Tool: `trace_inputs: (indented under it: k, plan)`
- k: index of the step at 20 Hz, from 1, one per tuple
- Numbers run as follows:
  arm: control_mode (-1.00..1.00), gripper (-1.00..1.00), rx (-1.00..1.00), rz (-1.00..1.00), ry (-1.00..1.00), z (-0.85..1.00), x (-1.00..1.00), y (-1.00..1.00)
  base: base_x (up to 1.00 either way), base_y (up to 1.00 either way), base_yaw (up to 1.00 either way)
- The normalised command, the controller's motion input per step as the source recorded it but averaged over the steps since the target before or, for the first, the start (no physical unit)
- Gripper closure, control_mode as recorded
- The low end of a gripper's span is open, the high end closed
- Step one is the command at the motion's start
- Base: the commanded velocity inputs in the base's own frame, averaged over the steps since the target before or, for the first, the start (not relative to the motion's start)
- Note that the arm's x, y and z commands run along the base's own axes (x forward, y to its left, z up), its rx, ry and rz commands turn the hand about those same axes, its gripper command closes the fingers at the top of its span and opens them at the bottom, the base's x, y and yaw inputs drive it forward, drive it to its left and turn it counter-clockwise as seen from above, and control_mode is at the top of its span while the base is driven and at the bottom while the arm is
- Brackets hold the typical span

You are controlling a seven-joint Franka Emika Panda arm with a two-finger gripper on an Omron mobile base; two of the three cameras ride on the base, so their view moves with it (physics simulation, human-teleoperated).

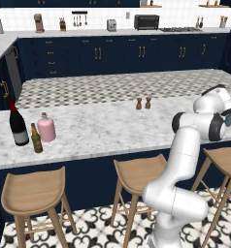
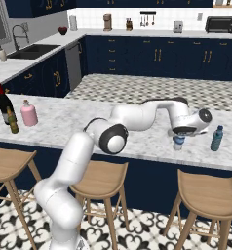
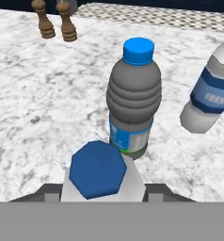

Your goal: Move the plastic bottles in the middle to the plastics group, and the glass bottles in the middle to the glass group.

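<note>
My gripper (image 2: 179, 138) is shut on a small plastic bottle (image 3: 97, 169) with a blue cap, held low over the marble counter (image 2: 113, 122) near its right end. Just beyond it stands a grey-bodied bottle (image 3: 132, 101) with a blue cap and a blue label. A clear bottle (image 3: 210, 96) with a blue-white label stands to the right of that. A teal bottle (image 2: 216, 138) stands to the right of my hand. Far left on the counter, the squat pink glass bottle (image 1: 46, 128) stands beside the dark wine bottle (image 1: 18, 127) and the small olive-brown beer bottle (image 1: 36, 139).
Two brown shakers (image 1: 143, 102) stand mid-counter towards the far edge, also in the hand view as shakers (image 3: 55, 21). Wooden stools (image 1: 137, 175) line the counter's near side. A sink (image 2: 32, 50) lies at the back left.
</note>
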Motion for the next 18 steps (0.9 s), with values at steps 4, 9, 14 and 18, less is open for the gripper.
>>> trace_inputs:
  k: [4,9,14,18]
  plan:
    - [-1.00,1.00,0.00,0.00,0.00,-0.09,0.17,0.01,0.00,0.00,0.00]
    - [-1.00,1.00,0.00,0.00,0.04,-0.28,0.00,0.00,0.00,0.00,0.00]
    - [-1.00,1.00,0.00,0.00,0.03,-0.08,0.00,0.00,0.00,0.00,0.00]
    - [-1.00,1.00,-0.06,0.00,0.00,0.00,-0.03,0.00,0.00,0.00,0.00]
